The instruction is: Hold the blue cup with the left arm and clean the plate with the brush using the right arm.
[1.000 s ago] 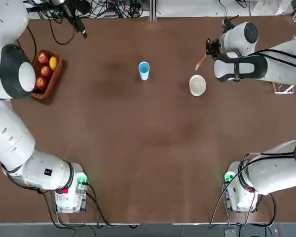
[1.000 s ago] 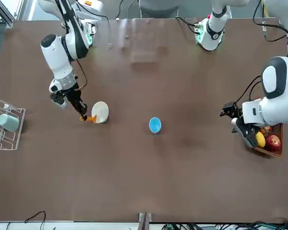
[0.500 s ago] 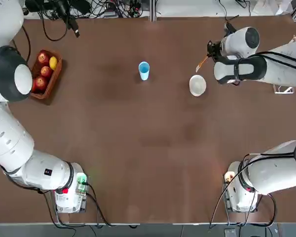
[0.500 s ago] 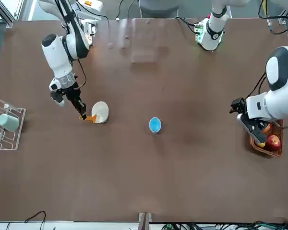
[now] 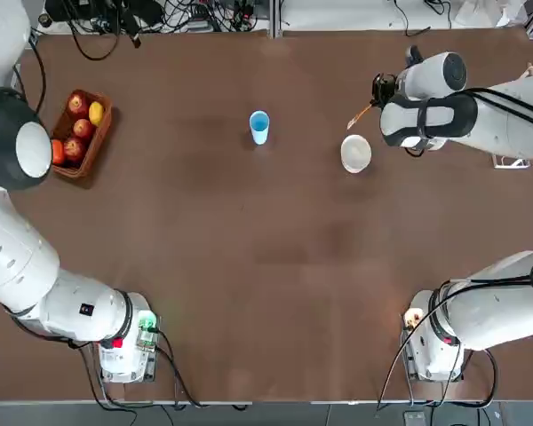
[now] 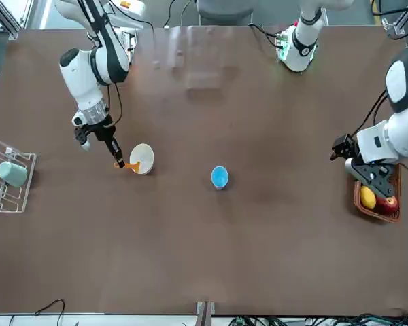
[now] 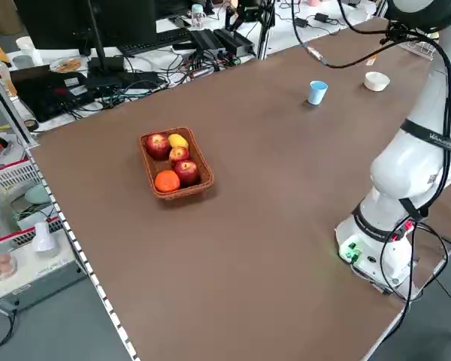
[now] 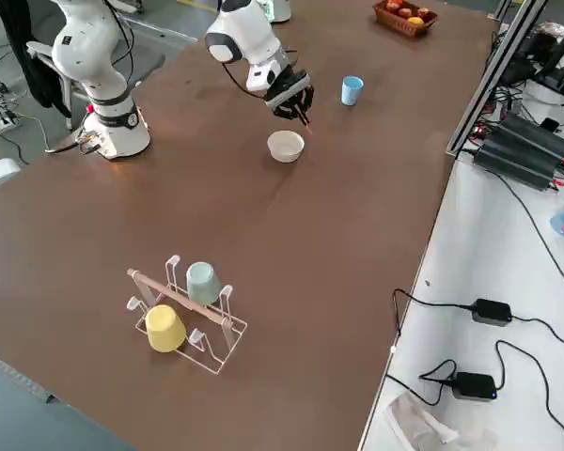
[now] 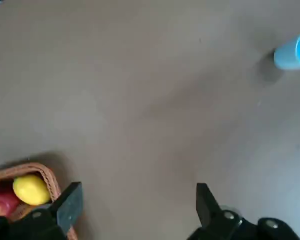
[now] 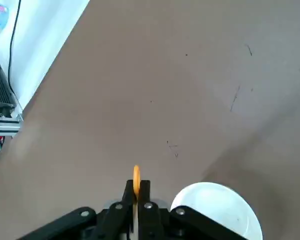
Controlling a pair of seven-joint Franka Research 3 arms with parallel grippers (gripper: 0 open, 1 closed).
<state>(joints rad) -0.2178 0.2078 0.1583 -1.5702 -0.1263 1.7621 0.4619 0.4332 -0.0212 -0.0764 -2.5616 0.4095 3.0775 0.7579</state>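
The blue cup (image 5: 259, 125) stands upright near the table's middle, far side, with nothing around it. To its right sits the white plate (image 5: 355, 153). My right gripper (image 10: 136, 192) is shut on the orange brush (image 10: 136, 179), whose tip (image 6: 128, 166) lies just beside the plate (image 6: 142, 158) on its far side. My left gripper (image 9: 137, 196) hangs open and empty, raised above the table by the fruit basket (image 9: 25, 192), well left of the blue cup (image 9: 294, 50).
A wicker basket (image 5: 84, 133) of fruit sits at the far left. A wire rack (image 8: 183, 315) with a teal cup and a yellow cup stands off to the right. Cables run along the far edge. The arms' bases (image 5: 124, 342) stand at the near edge.
My left gripper has drifted farther to the left, away from the blue cup and over the basket. The right gripper with the brush has barely shifted beside the plate.
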